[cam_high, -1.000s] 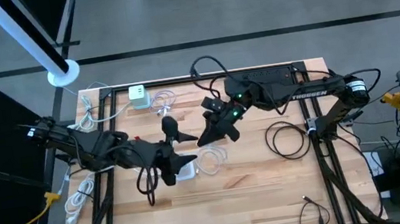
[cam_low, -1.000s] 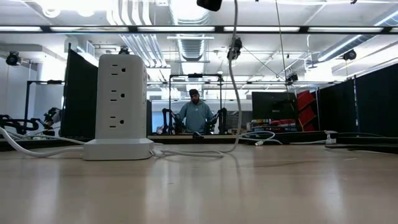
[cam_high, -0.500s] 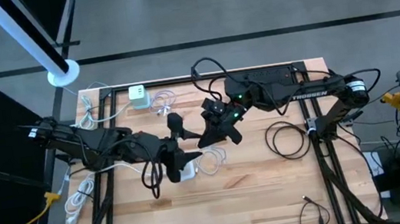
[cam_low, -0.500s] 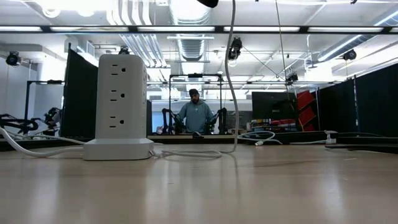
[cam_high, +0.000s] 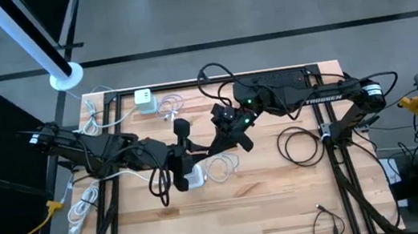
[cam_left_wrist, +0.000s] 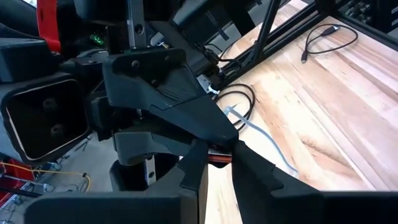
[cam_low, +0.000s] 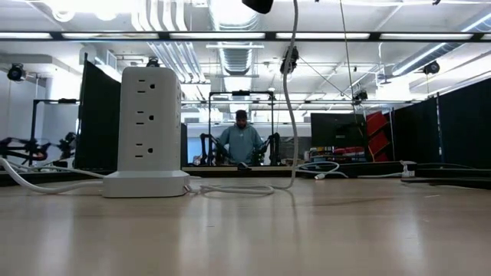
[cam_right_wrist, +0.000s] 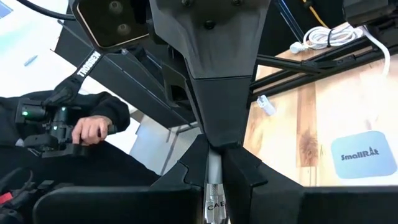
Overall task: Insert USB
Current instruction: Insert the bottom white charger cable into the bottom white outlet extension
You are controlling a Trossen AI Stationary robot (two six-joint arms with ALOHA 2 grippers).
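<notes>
From above, the left gripper point(cam_high: 186, 167) reaches over the white power tower point(cam_high: 192, 177) at mid-table, meeting the right gripper point(cam_high: 225, 137). The left wrist view shows its fingers point(cam_left_wrist: 196, 168) clenched on a USB plug point(cam_left_wrist: 218, 160); the right wrist view shows the right gripper pinching the white cable point(cam_right_wrist: 214, 177).

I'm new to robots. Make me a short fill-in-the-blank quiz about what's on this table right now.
1. The white power strip tower stands ____ on the table.
2. In the low view, a white cable hangs down from ____.
3. A coiled ____ cable lies on the table near the right arm's base.
4. The right gripper is ____ on a white cable.

Missing words: upright; above; black; shut
</notes>
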